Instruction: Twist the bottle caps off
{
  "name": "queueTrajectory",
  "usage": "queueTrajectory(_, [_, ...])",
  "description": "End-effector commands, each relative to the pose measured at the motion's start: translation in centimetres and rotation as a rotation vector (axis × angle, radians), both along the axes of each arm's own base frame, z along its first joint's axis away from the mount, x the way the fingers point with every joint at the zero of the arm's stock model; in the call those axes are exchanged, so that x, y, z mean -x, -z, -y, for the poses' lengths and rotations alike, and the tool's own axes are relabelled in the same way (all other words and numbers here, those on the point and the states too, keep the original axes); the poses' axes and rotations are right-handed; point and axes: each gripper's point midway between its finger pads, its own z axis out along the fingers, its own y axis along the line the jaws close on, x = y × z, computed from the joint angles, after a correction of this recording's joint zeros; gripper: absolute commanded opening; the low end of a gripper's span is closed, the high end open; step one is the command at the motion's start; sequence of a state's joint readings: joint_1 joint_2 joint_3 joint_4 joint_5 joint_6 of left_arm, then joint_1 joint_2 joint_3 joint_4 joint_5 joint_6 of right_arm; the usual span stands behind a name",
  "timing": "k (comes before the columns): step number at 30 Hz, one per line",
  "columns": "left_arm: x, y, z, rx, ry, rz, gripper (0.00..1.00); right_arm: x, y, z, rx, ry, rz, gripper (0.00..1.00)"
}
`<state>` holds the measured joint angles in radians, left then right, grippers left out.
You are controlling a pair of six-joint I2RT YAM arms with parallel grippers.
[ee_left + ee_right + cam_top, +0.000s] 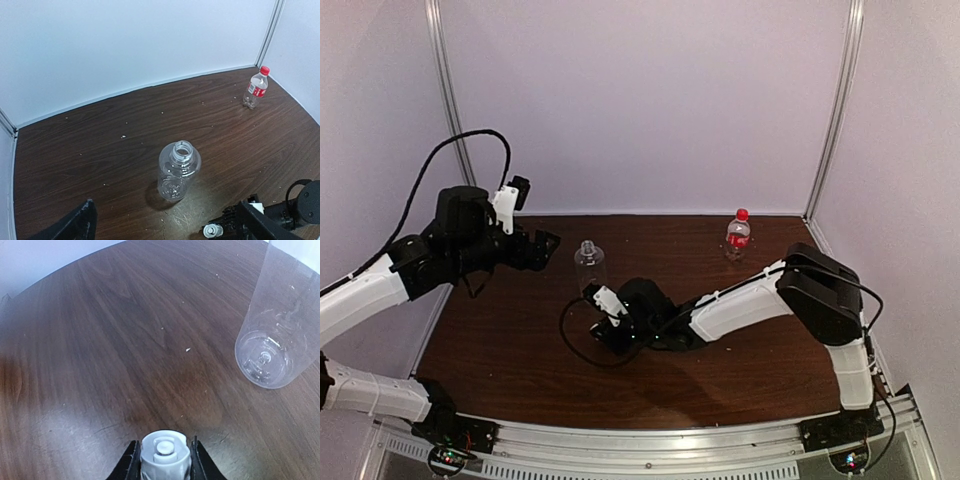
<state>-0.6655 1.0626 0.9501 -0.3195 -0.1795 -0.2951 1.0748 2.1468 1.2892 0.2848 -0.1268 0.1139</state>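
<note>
1. Right gripper (164,460): the jaws are pressed in on the white cap (165,452), with one finger against each side of it. The cap is off its bottle.
2. Position of the right gripper: it is low over the table (520,340), near the middle, with the arm stretched in from the right side. Whether the cap touches the wood cannot be told.
3. Plain bottle (179,170): it stands upright with its mouth open and uncapped. In the right wrist view it is ahead and to the right of the held cap, near it but apart. In the top view it stands just beyond the right gripper, toward the back wall (640,100).
4. Left gripper (545,244): the jaws are spread wide and grip nothing. It is raised above the left rear part of the table and points toward the plain bottle. In the top view the bottle is just beside the tips. In the left wrist view the bottle lies ahead of and between the two fingers (75,225), touching neither.
5. Labelled bottle (737,238): it stands upright at the right rear of the table, near the back wall and well apart from both grippers.
6. Red cap (742,214): it is seated on the neck of the labelled bottle, with neither gripper near it.
</note>
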Motion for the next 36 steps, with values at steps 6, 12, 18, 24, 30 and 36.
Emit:
queueTrajectory(6, [0.3,-0.5,-0.9,0.010,-0.030,0.014,0.98,-3.3,-1.4,-2.9,-0.139,-0.049,0.063,0.28])
queueTrajectory(12, [0.2,-0.4,-0.8,0.009,-0.028,0.016,0.98,-4.2,-0.2,-2.6,-0.141,-0.037,0.048,0.29])
queueTrajectory(18, [0.1,-0.5,-0.8,0.006,-0.028,0.019,0.98,-3.9,0.7,-2.4,-0.125,-0.050,0.033,0.33])
queueTrajectory(24, [0.2,-0.7,-0.9,0.006,-0.031,0.023,0.98,-3.8,1.9,-2.0,-0.107,-0.053,0.017,0.37])
queueTrajectory(30, [0.2,-0.9,-1.1,0.007,-0.035,0.031,0.98,-3.6,2.4,-1.6,-0.109,-0.052,0.009,0.41])
queueTrajectory(36, [0.2,-0.8,-1.1,0.003,-0.034,0.029,0.98,-3.6,2.1,-1.1,-0.111,-0.051,0.007,0.46])
